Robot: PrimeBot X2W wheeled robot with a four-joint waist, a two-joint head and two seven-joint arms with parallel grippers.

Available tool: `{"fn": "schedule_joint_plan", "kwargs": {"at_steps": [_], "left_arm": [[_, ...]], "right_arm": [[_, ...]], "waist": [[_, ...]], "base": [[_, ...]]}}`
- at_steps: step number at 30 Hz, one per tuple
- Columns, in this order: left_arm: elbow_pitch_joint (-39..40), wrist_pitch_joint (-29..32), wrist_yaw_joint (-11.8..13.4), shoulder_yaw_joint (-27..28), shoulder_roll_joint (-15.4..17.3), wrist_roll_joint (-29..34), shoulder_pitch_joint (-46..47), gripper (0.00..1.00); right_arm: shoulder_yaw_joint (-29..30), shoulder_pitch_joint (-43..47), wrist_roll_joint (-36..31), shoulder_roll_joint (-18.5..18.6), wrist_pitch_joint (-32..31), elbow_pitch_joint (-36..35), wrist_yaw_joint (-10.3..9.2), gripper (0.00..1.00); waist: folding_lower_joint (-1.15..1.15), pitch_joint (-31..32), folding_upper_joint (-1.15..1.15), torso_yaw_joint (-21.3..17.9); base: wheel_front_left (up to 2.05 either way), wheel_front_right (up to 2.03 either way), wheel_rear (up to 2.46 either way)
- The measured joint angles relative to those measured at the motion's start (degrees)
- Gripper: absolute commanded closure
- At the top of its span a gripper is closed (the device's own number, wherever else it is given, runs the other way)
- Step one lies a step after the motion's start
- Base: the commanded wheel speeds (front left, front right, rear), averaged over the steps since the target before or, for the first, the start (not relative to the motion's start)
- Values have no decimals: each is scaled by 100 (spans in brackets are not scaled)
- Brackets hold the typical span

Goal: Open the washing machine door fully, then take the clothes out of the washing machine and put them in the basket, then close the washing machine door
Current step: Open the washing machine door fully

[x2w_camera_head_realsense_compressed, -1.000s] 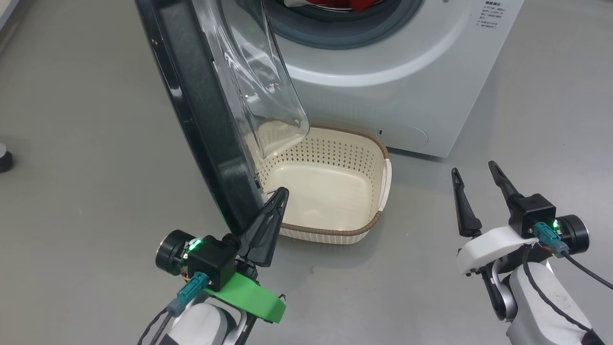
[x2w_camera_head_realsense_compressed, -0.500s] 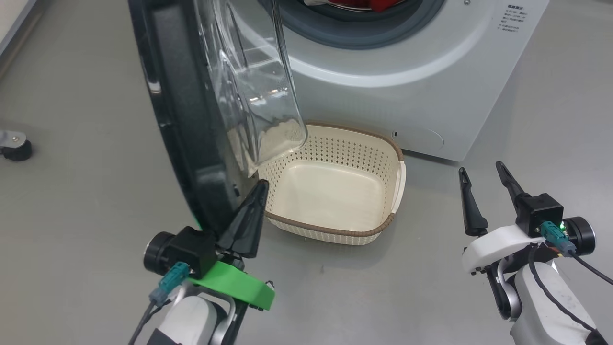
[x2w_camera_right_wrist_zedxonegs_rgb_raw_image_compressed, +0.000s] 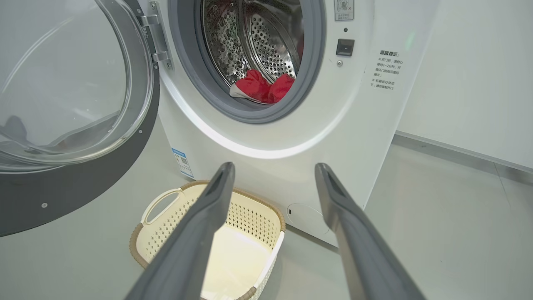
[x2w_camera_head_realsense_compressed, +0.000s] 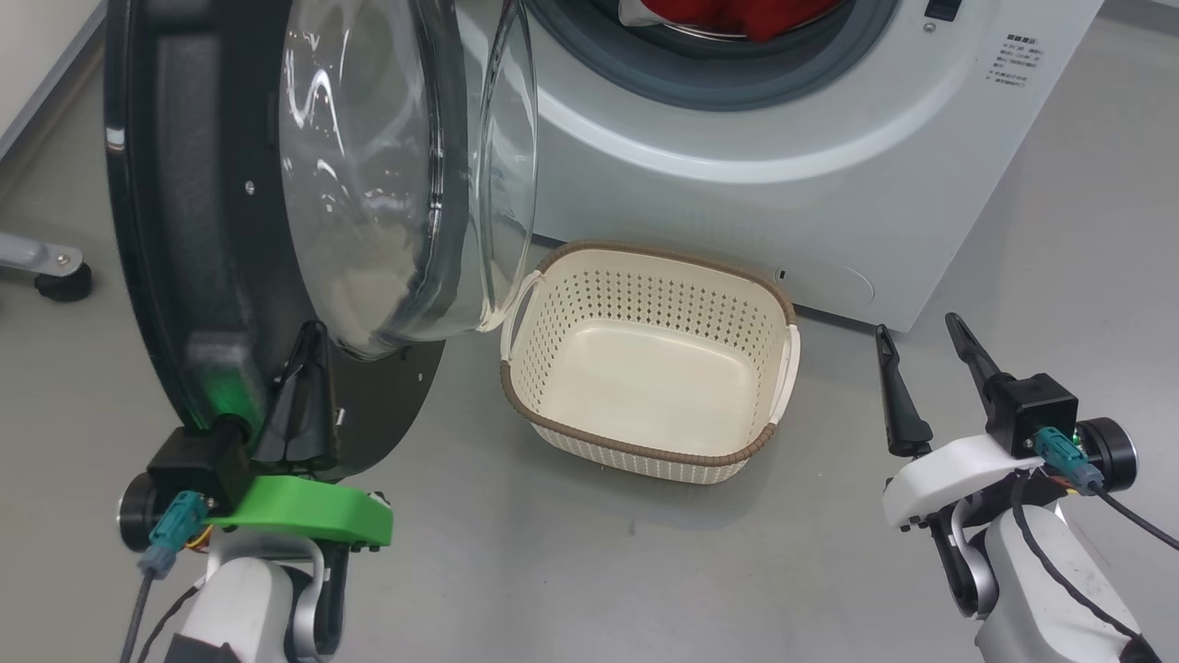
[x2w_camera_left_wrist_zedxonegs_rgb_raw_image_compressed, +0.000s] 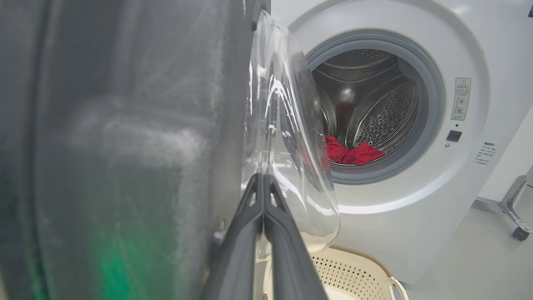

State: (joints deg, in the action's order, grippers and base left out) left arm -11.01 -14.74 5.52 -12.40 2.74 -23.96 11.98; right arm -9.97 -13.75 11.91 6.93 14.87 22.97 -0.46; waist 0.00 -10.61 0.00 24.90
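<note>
Left arm: the left end effector [x2w_camera_head_realsense_compressed: 311,336] was clenched on nothing, jaws pressed together and tips aimed at 12 o'clock. It lay close against the lower inner face of the washing machine door [x2w_camera_head_realsense_compressed: 147,230].
Door: it stood upright and wide open, its glass bowl [x2w_camera_head_realsense_compressed: 387,184] bulging toward 3 o'clock, just beside the basket [x2w_camera_head_realsense_compressed: 645,453].
Right arm: the right end effector [x2w_camera_head_realsense_compressed: 918,324] was released and empty, jaws wide, tips at 12 o'clock above the floor [x2w_camera_head_realsense_compressed: 553,571], at 3 o'clock of the basket.
Clothes: the clothes [x2w_camera_right_wrist_zedxonegs_rgb_raw_image_compressed: 262,88] lay inside the washing machine [x2w_camera_head_realsense_compressed: 737,212] on the front lip of the drum [x2w_camera_right_wrist_zedxonegs_rgb_raw_image_compressed: 266,46], at about 11 o'clock from the right end effector in the head view.
Long axis: in the right wrist view the red heap ran across the opening, 9 to 3 o'clock, with its white patch at the 9 end.
Nearer arm: I judged the right, which had an open line to the drum. The glass bowl stood partly between the left end effector and the clothes.
</note>
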Motion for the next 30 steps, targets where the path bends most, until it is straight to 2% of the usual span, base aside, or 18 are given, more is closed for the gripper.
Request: {"fn": "schedule_joint_plan", "kwargs": {"at_steps": [11, 20, 30], "left_arm": [[-376, 0, 51, 697, 205, 29, -30, 100], [-670, 0, 71, 1306, 331, 12, 10, 100], [-1113, 2, 74, 1926, 488, -114, 366, 100]], "right_arm": [[0, 17, -43, -71, 0, 35, 90, 0], [47, 15, -64, -76, 0, 36, 91, 0], [81, -3, -145, -69, 0, 30, 138, 0]], "waist": [[0, 24, 0, -93], [0, -82, 0, -235], [0, -259, 0, -327]], "base": [[0, 0, 0], [0, 0, 0], [0, 0, 0]]}}
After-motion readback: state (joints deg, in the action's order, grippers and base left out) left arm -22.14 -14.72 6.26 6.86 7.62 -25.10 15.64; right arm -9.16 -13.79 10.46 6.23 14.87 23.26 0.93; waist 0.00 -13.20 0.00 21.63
